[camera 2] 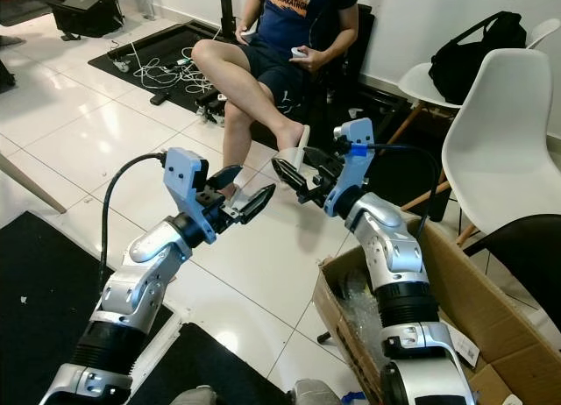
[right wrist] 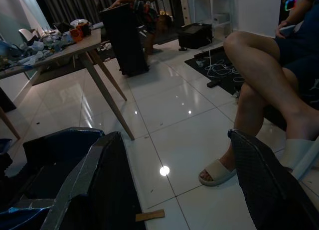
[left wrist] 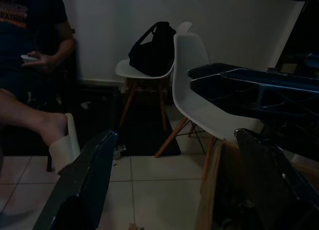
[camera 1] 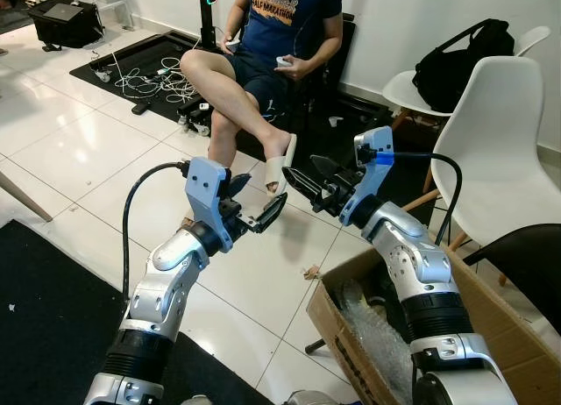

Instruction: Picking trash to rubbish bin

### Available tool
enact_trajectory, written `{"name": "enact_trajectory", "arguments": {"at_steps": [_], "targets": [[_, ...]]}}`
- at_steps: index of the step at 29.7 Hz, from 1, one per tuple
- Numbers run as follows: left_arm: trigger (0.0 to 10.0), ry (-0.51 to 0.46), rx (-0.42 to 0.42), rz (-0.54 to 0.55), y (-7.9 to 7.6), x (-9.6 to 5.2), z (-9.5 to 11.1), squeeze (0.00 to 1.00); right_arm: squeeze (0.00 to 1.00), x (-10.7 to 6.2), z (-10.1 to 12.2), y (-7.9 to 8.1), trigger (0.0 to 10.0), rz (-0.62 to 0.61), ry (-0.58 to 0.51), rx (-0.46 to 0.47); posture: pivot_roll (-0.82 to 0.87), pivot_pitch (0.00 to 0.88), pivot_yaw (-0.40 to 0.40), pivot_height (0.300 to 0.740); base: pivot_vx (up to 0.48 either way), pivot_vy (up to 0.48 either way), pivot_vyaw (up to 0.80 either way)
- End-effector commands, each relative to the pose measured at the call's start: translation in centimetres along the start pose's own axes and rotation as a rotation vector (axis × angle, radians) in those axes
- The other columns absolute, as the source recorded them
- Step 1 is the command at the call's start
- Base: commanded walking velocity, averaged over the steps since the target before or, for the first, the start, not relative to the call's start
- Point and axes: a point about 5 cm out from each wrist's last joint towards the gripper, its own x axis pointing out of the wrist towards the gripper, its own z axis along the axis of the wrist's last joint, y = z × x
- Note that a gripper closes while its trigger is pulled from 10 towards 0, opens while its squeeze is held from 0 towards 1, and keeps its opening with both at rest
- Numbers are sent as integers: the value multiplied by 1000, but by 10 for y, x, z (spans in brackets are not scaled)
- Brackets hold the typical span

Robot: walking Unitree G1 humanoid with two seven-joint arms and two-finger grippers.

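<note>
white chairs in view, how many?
2. One white chair stands on the robot's right beside the cardboard box; the other chair, behind it, holds a black bag. More may be hidden.

Floor (camera 1: 70, 151): glossy white tile, reflecting lamps. Mat (camera 1: 44, 309): matt black, lightly speckled. Box (camera 1: 337, 322): rough brown cardboard; crinkled clear plastic wrap (camera 1: 372, 335) inside. 2 chairs (camera 1: 495, 142): smooth white moulded plastic, pale wooden legs. Bag (camera 1: 460, 59): matt black cloth. Arms: brushed silver metal, ribbed black collars. Left gripper (camera 1: 254, 203), right gripper (camera 1: 307, 179): black plastic fingers, slight sheen. Slippers (camera 1: 280, 164): smooth off-white.
</note>
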Motion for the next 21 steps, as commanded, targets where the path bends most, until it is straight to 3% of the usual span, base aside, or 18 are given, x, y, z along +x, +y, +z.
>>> {"name": "enact_trajectory", "arguments": {"at_steps": [1,21], "targets": [[10000,12,25,9,2,2,-2,0,0,0,-1,-1,10000,1,8,16,-44,0,-42,740,0,0,0],[10000,25,61,-2,3,6,-3,0,0,0,-1,-2,10000,-4,7,26,-54,0,-39,740,0,0,0]]}}
